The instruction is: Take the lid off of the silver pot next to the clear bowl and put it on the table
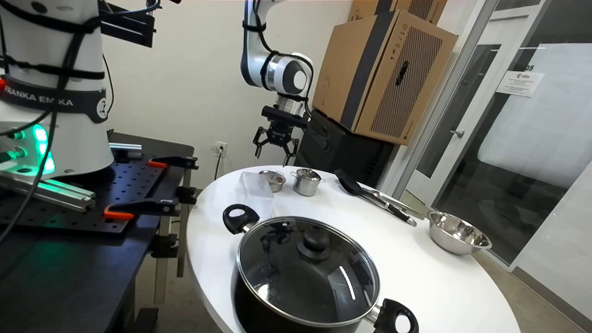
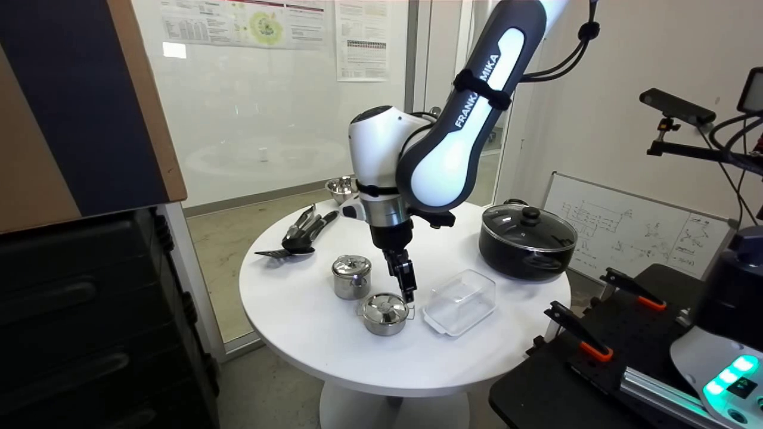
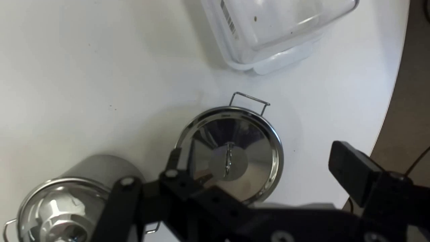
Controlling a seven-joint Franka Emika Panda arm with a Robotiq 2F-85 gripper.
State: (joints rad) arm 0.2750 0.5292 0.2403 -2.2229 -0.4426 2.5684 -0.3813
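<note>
The silver pot (image 2: 384,328) is small and shiny, with wire side handles. It stands next to the clear plastic container (image 2: 462,304) on the white round table (image 2: 310,325). Its lid (image 2: 385,307) is on it; in the wrist view the lid (image 3: 248,148) shows a thin upright loop handle in its middle. The pot also shows in an exterior view (image 1: 274,184). My gripper (image 1: 273,156) is open and empty above the table by the pot. In the wrist view its fingers (image 3: 257,158) are wide apart, the left one overlapping the lid's edge; part of the lid is hidden.
A taller lidded silver pot (image 2: 351,285) stands close beside the short one. A large black pot (image 2: 524,256) with a glass lid, black utensils (image 2: 301,238) and a steel bowl (image 2: 341,189) are also on the table. Stacked cardboard boxes (image 1: 384,74) stand behind.
</note>
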